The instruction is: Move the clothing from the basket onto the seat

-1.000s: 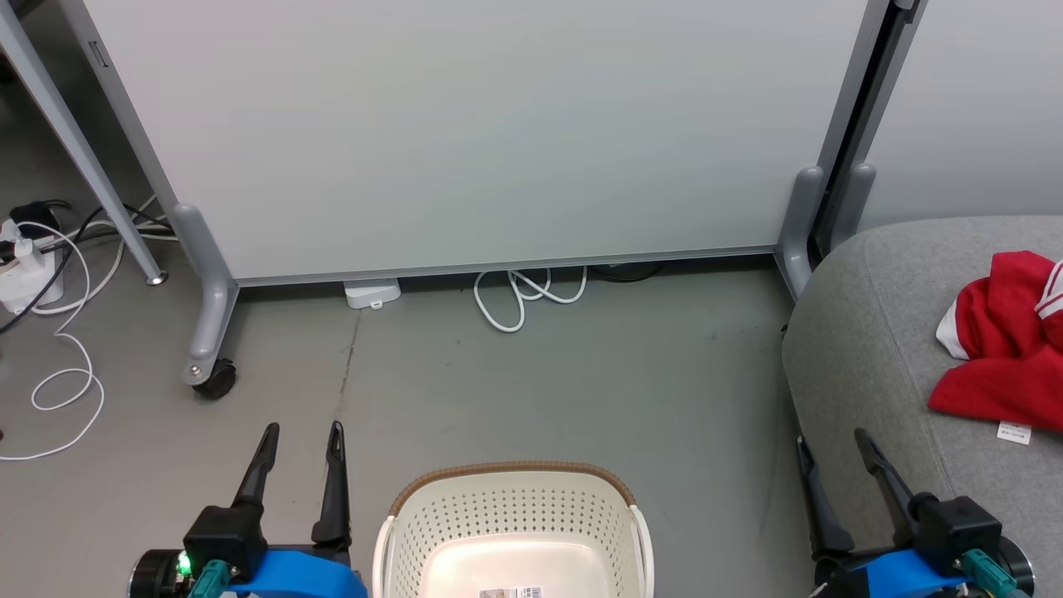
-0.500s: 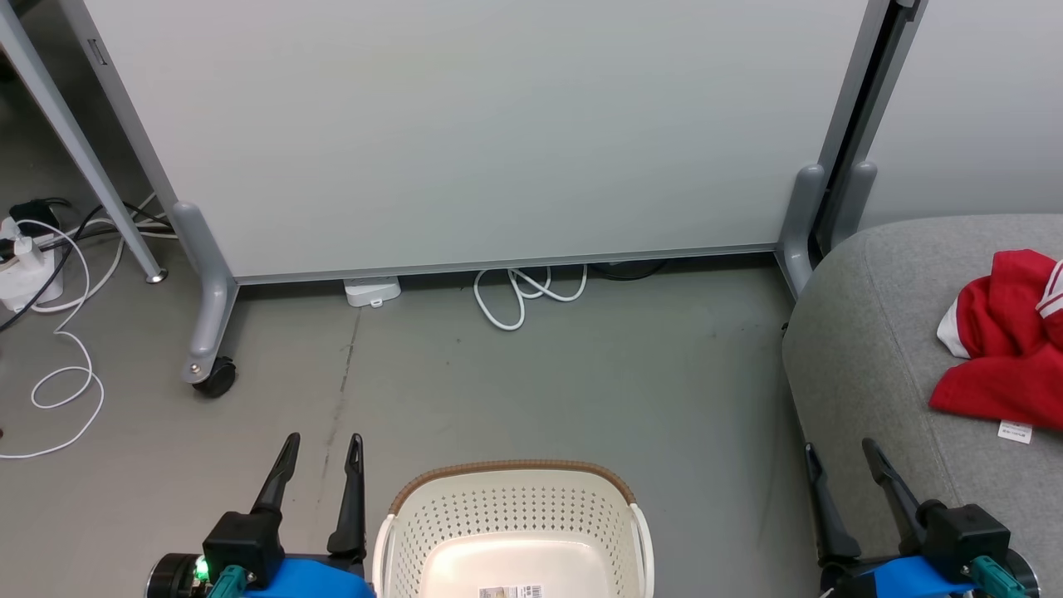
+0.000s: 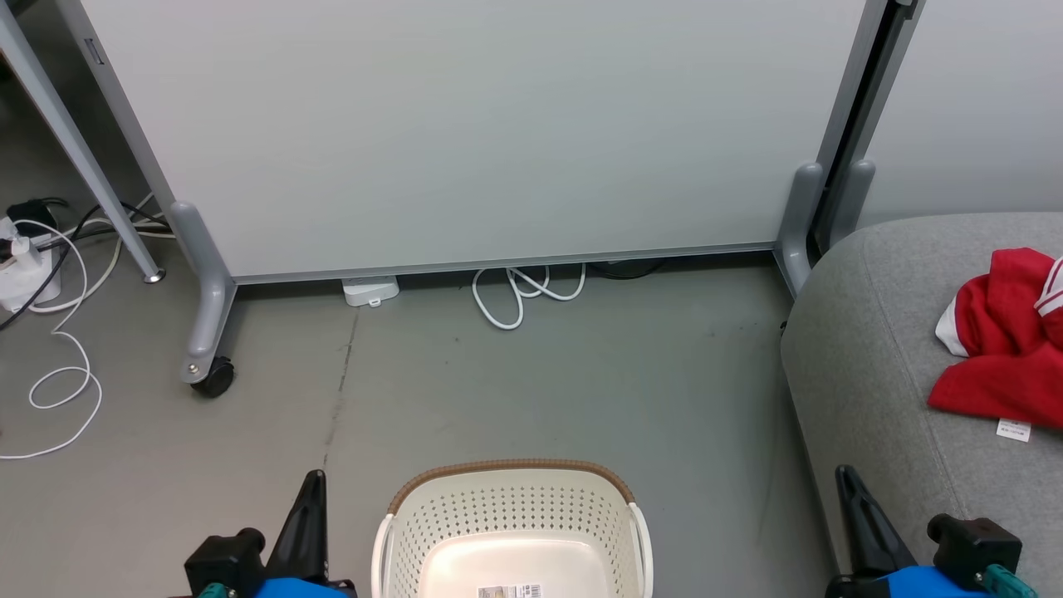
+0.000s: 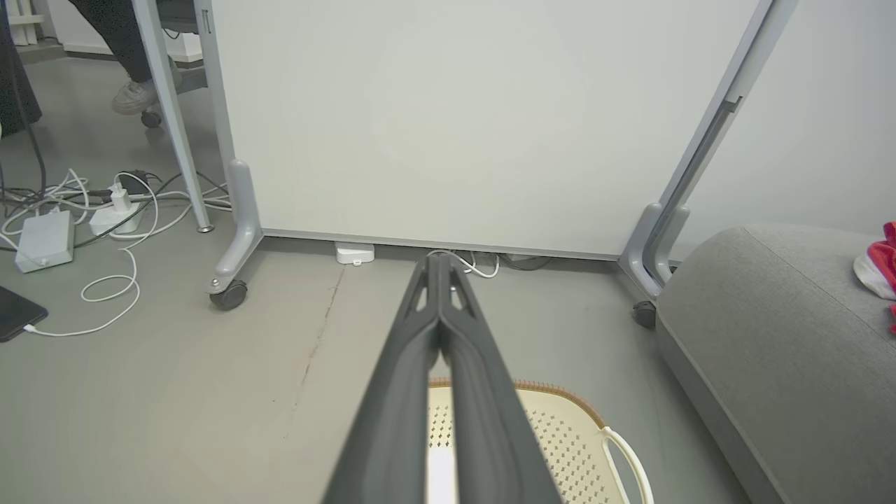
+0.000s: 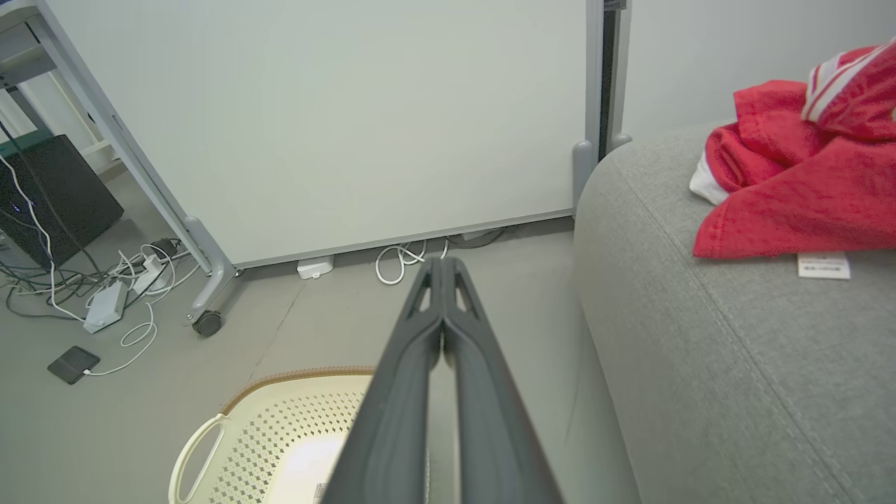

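Note:
The red clothing (image 3: pixel 1001 340) with white trim lies bunched on the grey seat (image 3: pixel 872 332) at the right, and the right wrist view shows this clothing (image 5: pixel 798 182) on the seat (image 5: pixel 700 350) too. The cream basket (image 3: pixel 513 507) with a brown rim stands on the floor at bottom centre; only a label sticker shows inside. My left gripper (image 3: pixel 314 486) is shut, left of the basket, its fingers pressed together with nothing between them (image 4: pixel 439 262). My right gripper (image 3: pixel 847 482) is shut beside the seat's left edge, nothing held (image 5: pixel 443 266).
A white partition panel (image 3: pixel 465 133) on grey castor legs (image 3: pixel 208 332) stands behind the basket. White cables (image 3: pixel 523 295) and a power adapter (image 3: pixel 369 291) lie under it, with more cables (image 3: pixel 50 332) at the left. A person's foot (image 4: pixel 136 98) shows far left.
Both grippers have shut from open and drawn back toward the bottom of the head view. The clothing, basket and seat have not moved.

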### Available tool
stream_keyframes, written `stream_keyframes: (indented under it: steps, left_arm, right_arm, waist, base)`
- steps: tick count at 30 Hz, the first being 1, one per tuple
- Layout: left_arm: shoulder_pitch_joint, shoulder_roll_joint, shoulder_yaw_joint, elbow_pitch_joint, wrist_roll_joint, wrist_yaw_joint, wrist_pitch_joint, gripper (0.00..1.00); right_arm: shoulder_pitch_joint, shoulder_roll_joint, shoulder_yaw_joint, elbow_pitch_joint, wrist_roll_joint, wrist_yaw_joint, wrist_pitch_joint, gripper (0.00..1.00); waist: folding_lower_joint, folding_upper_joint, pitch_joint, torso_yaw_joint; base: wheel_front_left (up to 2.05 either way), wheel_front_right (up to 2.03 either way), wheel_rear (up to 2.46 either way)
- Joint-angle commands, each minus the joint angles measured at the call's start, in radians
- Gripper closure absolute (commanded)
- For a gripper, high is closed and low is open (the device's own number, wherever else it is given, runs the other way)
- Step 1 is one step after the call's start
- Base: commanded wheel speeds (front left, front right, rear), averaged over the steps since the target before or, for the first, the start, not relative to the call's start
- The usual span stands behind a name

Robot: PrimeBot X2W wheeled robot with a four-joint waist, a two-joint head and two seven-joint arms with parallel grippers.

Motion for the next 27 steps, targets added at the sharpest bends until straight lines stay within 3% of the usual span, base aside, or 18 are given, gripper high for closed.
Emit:
stream_keyframes:
  steps: [1, 27]
  left_arm:
    - [-0.031, 0.001, 0.011, -0.021, -0.052, -0.001, 0.010, 1.00]
    - [-0.064, 0.000, 0.062, -0.071, -0.481, 0.009, 0.112, 1.00]
  right_arm:
    - [-0.026, -0.001, -0.005, -0.018, 0.054, 0.000, 0.012, 1.00]
    - [-0.061, -0.001, -0.025, -0.046, 0.483, 0.000, 0.114, 1.00]
  waist:
    - [-0.0001, 0.0000, 0.000, -0.001]
    - [-0.0001, 0.0000, 0.007, -0.012]
  base:
    - [0.00, 0.00, 0.00]
    - [0.00, 0.00, 0.00]
